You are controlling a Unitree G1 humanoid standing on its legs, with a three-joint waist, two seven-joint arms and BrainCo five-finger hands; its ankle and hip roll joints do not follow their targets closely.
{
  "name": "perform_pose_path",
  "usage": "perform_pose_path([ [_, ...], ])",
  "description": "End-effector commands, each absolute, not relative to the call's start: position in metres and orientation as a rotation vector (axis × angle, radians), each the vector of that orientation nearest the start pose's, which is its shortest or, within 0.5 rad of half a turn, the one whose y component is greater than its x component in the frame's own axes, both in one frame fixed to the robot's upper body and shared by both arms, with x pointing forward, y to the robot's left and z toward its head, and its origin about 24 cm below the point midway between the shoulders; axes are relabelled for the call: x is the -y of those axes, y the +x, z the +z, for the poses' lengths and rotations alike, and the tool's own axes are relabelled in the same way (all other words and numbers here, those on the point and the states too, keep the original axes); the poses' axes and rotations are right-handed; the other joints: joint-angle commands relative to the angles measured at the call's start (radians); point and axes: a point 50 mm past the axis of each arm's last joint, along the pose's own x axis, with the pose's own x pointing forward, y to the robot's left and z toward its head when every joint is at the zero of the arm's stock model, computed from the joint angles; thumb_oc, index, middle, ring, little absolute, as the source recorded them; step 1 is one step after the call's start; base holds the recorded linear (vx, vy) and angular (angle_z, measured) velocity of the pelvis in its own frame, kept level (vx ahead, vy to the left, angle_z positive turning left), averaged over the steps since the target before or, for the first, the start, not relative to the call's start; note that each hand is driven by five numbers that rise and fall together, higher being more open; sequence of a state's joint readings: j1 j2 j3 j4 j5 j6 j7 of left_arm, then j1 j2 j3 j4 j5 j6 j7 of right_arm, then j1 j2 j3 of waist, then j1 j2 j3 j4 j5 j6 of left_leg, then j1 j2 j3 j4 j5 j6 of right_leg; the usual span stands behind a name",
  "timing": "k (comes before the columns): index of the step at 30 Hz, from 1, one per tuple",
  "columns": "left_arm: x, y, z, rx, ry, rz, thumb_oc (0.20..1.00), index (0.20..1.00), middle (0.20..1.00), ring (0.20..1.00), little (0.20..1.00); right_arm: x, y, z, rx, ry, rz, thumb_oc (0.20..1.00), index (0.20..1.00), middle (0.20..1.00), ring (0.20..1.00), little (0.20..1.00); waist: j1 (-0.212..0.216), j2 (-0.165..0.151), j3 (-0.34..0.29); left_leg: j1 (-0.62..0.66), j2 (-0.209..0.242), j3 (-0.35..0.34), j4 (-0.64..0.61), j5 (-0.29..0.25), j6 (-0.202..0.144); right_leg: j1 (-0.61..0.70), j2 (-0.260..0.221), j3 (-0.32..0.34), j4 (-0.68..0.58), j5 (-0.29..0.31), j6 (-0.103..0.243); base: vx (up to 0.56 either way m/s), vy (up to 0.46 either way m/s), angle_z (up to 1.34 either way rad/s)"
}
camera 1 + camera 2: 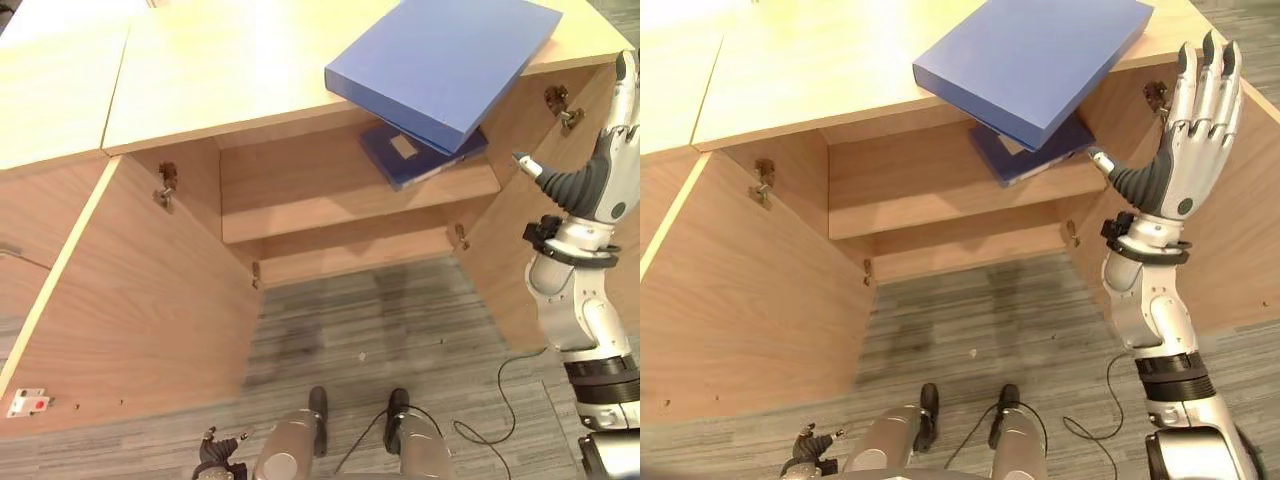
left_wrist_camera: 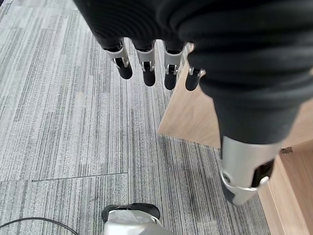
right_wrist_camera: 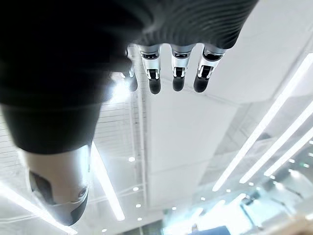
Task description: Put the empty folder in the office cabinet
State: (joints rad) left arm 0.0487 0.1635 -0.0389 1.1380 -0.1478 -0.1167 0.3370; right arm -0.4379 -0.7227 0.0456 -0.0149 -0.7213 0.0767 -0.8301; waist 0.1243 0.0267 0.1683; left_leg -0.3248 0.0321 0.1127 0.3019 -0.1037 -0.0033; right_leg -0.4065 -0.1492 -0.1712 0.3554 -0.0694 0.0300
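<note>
Far left of frame, the open left cabinet door (image 1: 130,300) swings out toward the camera, hinge (image 1: 167,183) near its top edge. Low left, by the floor, the left hand (image 2: 156,63) hangs idle, fingers straight and loose, holding nothing, grey carpet (image 2: 63,122) past them.

Centre: cabinet (image 1: 300,190) interior open, one shelf (image 1: 330,205) across the middle, the space under it bare.

Upper right of centre: blue folder (image 1: 440,60) lies on the cabinet top (image 1: 220,70), one corner sticking out past the front edge over the opening. Below it a second, darker blue folder (image 1: 420,150) with a pale label sits on the shelf, right end. Cannot tell which of the two is the empty one; the top one is the one not yet stowed.

Right of frame: right hand (image 1: 1190,130) raised upright beside the right cabinet door (image 1: 1240,230), fingers straight and together, thumb out to the side, empty, near the overhanging folder corner but not touching it.

Risks, as judgement: the folder overhangs, so a nudge from the thumb or fingers could tip it off onto the floor. A one-handed grab on a wide flat folder may slip or let it flap open. Sliding it onto the shelf could shove the darker folder or jam on it.
</note>
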Motion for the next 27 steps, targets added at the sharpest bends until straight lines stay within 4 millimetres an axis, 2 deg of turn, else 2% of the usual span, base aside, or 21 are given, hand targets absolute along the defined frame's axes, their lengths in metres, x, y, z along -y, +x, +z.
perform_pose_path([
  [1,-0.242,0.089,-0.153,-1.064,0.292,0.441,1.0,1.0,1.0,1.0,1.0,0.246,0.283,0.258,1.024,-1.236,-0.895,1.0,1.0,1.0,1.0,1.0,0.027,-0.015,0.002,-0.008,0.028,-0.033,0.071,-0.116,-0.013,0.093,-0.065,-0.002,-0.15,0.054,0.088,0.02,-0.002,0.05],
  [12,-0.253,0.085,-0.152,-1.078,0.309,0.435,1.0,1.0,1.0,1.0,1.0,0.246,0.296,0.285,1.048,-1.472,-0.821,1.0,1.0,1.0,1.0,1.0,0.043,-0.025,0.002,-0.001,0.032,-0.028,0.073,-0.119,-0.015,0.116,-0.067,-0.009,-0.169,0.061,0.091,0.01,0.0,0.01],
  [18,-0.257,0.085,-0.151,-1.076,0.303,0.439,1.0,1.0,1.0,1.0,1.0,0.258,0.307,0.275,0.934,-1.579,-0.767,1.0,1.0,1.0,1.0,1.0,0.044,-0.029,0.004,0.003,0.034,-0.025,0.071,-0.117,-0.016,0.125,-0.071,-0.011,-0.177,0.066,0.093,0.0,0.002,0.01],
  [21,-0.259,0.084,-0.151,-1.077,0.299,0.444,1.0,1.0,1.0,1.0,1.0,0.274,0.312,0.266,0.833,-1.668,-0.764,1.0,1.0,1.0,1.0,1.0,0.044,-0.031,0.006,0.003,0.033,-0.024,0.073,-0.117,-0.016,0.128,-0.072,-0.013,-0.182,0.07,0.093,0.0,0.0,0.0],
  [27,-0.263,0.082,-0.15,-1.086,0.305,0.443,1.0,1.0,1.0,1.0,1.0,0.289,0.313,0.267,0.762,-1.757,-0.794,1.0,1.0,1.0,1.0,1.0,0.038,-0.038,0.002,0.001,0.032,-0.022,0.074,-0.119,-0.017,0.13,-0.072,-0.012,-0.189,0.076,0.095,0.0,0.0,0.0],
])
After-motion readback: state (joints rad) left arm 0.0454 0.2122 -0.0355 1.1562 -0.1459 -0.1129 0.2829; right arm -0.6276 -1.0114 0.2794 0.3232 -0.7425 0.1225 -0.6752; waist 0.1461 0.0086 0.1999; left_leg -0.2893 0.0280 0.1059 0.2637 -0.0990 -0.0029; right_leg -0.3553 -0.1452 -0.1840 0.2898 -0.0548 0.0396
